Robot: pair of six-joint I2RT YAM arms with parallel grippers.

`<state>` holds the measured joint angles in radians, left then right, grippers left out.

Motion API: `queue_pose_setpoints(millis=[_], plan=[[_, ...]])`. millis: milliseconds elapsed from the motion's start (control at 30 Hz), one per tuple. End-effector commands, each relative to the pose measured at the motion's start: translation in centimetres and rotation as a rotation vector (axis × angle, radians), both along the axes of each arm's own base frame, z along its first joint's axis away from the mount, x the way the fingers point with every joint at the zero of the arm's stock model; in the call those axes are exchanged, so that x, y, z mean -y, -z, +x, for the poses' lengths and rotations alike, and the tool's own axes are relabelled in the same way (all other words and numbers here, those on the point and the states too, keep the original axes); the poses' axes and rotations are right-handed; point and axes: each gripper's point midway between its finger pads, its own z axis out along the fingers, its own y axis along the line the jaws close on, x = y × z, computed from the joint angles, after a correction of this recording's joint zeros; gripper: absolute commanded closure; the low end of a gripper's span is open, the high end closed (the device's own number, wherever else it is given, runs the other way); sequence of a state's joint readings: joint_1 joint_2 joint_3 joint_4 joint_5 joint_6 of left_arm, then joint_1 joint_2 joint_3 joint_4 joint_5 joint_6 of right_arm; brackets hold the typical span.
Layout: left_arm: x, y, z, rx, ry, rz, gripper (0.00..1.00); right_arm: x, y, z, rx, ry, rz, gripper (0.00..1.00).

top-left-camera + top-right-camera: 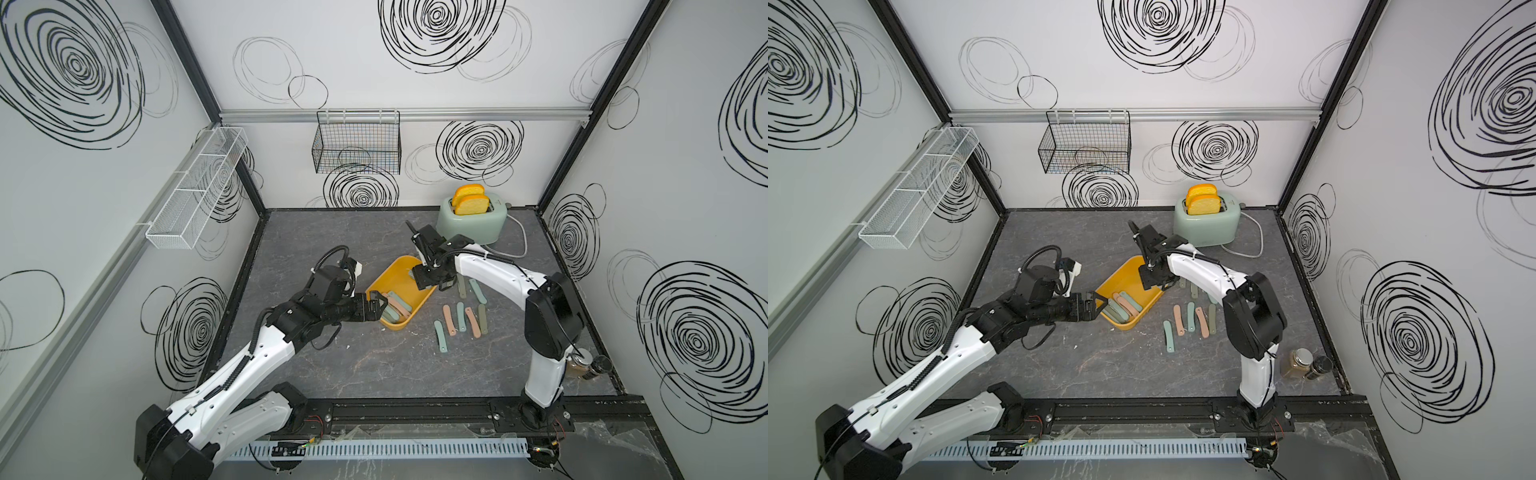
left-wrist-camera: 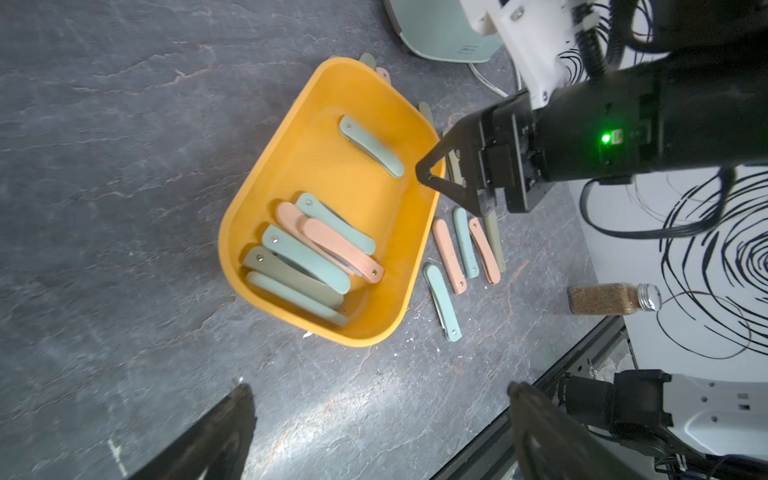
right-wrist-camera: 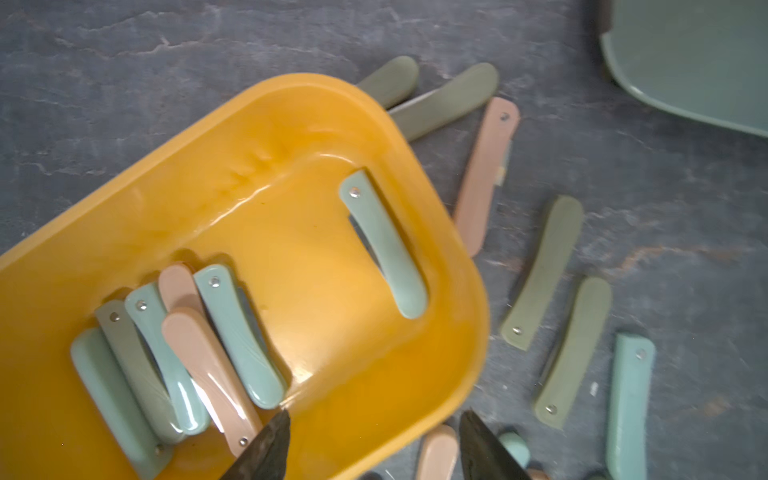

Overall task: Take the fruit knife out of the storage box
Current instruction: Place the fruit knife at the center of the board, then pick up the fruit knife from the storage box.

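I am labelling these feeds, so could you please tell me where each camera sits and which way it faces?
Top views: one stereo head high over the front, looking down at the table; both arms show.
Left wrist: on the left arm, looking down into the storage box; its own fingertips and the open right hand show.
Right wrist: on the right arm, close over the box; its fingertips show.
Shared: both wrist views show the lone teal knife in the box.

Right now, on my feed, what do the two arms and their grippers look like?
Both arms have white shells with black joint housings, and black corrugated cables run along them. The left gripper and right gripper are black with triangular open-frame fingers. A green light glows on the right wrist housing.
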<state>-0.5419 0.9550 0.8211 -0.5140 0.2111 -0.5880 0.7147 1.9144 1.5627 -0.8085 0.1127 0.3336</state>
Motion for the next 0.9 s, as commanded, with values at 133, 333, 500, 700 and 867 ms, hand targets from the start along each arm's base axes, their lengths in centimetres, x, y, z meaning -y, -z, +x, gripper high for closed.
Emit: queue_pose_setpoints(millis=[133,333,500,700,867], plan=[[-3.4,0.8,-2.3,-0.022,-0.08,0.014,0.02,-5.5,2.8,-2.7,-0.028,-0.172,-0.069,0.38],[-5.0,1.4,-3.9,-0.035,-0.124,0.016,0.02,-7.9,4.4,-3.8,-0.048,-0.233,-0.081,0.45],[-5.5,1.8,-4.6,-0.044,-0.143,0.005,0.02,-8.5,5.0,-4.0,-0.057,-0.248,-0.082,0.47],[-5.6,1.8,-4.7,-0.045,-0.143,0.011,0.02,-8.5,6.1,-3.7,-0.065,-0.251,-0.103,0.5],[-5.7,1.9,-4.8,-0.046,-0.135,0.025,0.02,-8.3,7.3,-3.6,-0.081,-0.251,-0.119,0.52]])
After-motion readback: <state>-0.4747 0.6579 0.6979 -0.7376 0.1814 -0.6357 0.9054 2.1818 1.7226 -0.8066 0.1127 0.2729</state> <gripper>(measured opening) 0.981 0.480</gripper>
